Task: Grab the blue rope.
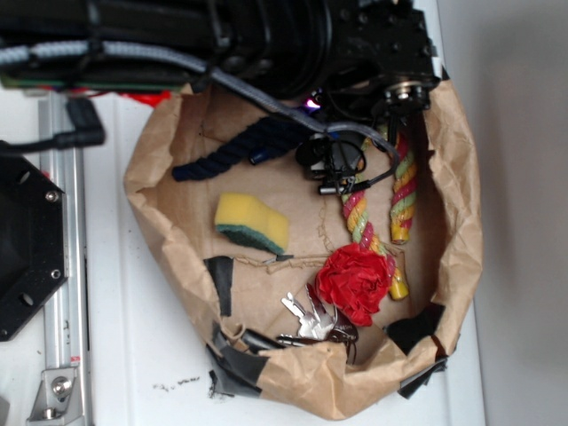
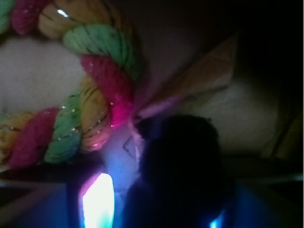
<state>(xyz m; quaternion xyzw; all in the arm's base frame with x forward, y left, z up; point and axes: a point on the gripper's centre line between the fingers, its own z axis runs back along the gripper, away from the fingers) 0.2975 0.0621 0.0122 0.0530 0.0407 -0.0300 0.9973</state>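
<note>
Exterior view, looking down: a shallow brown paper container (image 1: 461,204) with rolled, crumpled walls sits on a white table (image 1: 142,355). The black robot arm (image 1: 293,40) reaches in over the top rim, and its gripper (image 1: 333,164) hangs low near the upper middle of the floor. Its jaws are hidden among dark parts and cables, so I cannot tell how wide they are. Open floor lies between the items at centre. A yellow sponge (image 1: 252,222) with a green underside lies left of centre. A multicoloured rope (image 1: 404,191) of red, yellow and green strands bends along the right side. A crumpled red wrapper (image 1: 355,280) and a bunch of keys (image 1: 311,319) sit near the bottom. The blue rope (image 1: 235,149), thick, dark navy and twisted, lies upper left, between the gripper's fingers, its upper part hidden under the arm.

Wrist view: dim and blurred. The multicoloured rope (image 2: 95,95) curves across the upper left. A dark rounded shape fills the lower centre; it is the blue rope.
</note>
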